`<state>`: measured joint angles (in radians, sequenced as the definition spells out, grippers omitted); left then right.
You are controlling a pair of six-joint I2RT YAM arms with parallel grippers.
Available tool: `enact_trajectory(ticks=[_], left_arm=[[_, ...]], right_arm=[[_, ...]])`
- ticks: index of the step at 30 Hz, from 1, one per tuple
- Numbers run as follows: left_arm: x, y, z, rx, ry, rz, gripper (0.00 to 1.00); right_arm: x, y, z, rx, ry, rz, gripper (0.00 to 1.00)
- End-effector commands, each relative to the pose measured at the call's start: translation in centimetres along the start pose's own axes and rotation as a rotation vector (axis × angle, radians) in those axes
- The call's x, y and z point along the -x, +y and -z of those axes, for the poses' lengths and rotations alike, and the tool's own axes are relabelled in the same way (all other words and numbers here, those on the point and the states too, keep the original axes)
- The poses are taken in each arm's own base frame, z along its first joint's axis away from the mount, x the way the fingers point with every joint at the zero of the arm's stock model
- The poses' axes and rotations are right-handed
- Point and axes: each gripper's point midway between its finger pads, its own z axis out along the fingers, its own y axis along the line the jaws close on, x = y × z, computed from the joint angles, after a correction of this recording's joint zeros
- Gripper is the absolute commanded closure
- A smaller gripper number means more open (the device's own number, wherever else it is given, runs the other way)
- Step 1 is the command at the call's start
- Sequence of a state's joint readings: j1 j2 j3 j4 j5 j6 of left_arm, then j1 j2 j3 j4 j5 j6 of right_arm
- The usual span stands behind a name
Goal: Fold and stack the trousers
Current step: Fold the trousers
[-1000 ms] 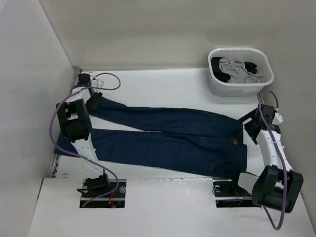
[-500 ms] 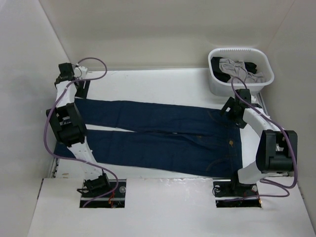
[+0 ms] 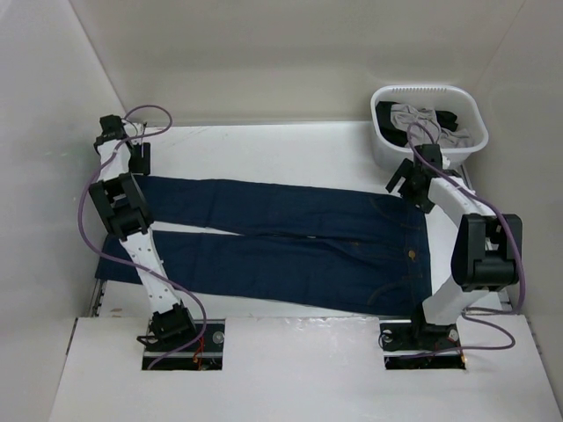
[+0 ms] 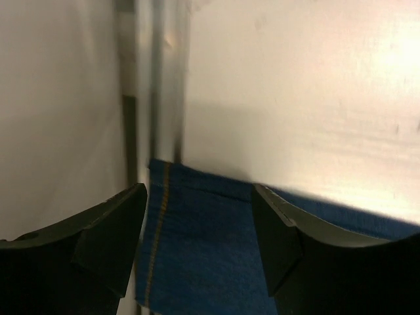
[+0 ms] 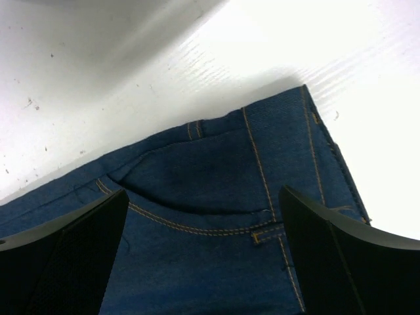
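The dark blue jeans [image 3: 290,237] lie flat across the white table [image 3: 290,145], waistband to the right and both legs running left. The left gripper [image 3: 140,160] hangs over the far-left end with its jaws spread. Its wrist view shows the far leg's hem [image 4: 190,262] lying below and between the fingers, not pinched. The right gripper [image 3: 408,183] hovers with jaws wide apart over the far waistband corner [image 5: 289,118], beside the curved pocket seam [image 5: 197,220]. A white basket [image 3: 428,154] of grey and black clothes sits at the far right (no part of this job).

This looks like the set-up for the first lengthwise fold. Next, both grippers would likely drop, close on the far edge at hem and waistband, and carry it towards the near edge together, so the denim does not twist.
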<state>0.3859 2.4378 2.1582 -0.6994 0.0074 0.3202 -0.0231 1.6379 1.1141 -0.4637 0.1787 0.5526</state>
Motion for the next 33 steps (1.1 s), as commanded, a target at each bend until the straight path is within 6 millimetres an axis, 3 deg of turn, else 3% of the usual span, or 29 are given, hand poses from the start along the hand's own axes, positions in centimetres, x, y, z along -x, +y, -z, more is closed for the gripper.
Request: enact_trajectory(ticks=[1, 3, 6, 8, 12, 17, 21, 25, 29, 33], left_arm=[[-4.8, -3.4, -0.1, -0.162, 0.158, 0.01, 0.38], [-5.7, -4.4, 0.4, -0.216, 0.185, -0.002, 0.47], [-6.1, -4.6, 0.9, -0.237, 0.191, 0.007, 0.81], [-5.7, -4.3, 1.4, -0.227, 0.173, 0.012, 0.94], [-3.3, -2.6, 3.5, -0.179, 0.071, 0.019, 1.0], [-0.8, 0.2, 8.4, -0.096, -0.046, 0.004, 1.0], [-0.9, 1.8, 10.7, -0.059, -0.072, -0.001, 1.0], [-1.2, 2.8, 11.4, -0.03, -0.093, 0.015, 1.0], [0.1, 2.8, 12.7, -0.031, -0.152, -0.016, 1.0], [3.9, 3.1, 15.4, 0.02, -0.295, -0.103, 1.0]], right_arm=[[0.6, 1.1, -0.3, 0.009, 0.004, 0.007, 0.0], [-0.1, 0.7, -0.8, -0.018, 0.035, 0.008, 0.0], [-0.9, -0.6, -1.6, -0.091, 0.075, 0.024, 0.0], [-1.5, -1.7, -2.0, -0.153, 0.096, 0.047, 0.0], [-2.4, -2.4, -3.1, -0.202, 0.147, 0.093, 0.0], [-3.9, -0.9, -4.7, -0.195, 0.185, 0.095, 0.02], [-5.6, -1.0, -5.5, -0.174, 0.22, 0.076, 0.4], [-5.3, -1.2, -5.1, -0.165, 0.192, 0.042, 0.98], [-2.1, -1.4, -2.9, -0.124, 0.082, 0.003, 1.0], [4.7, -1.1, 2.4, -0.034, -0.195, -0.052, 1.0]])
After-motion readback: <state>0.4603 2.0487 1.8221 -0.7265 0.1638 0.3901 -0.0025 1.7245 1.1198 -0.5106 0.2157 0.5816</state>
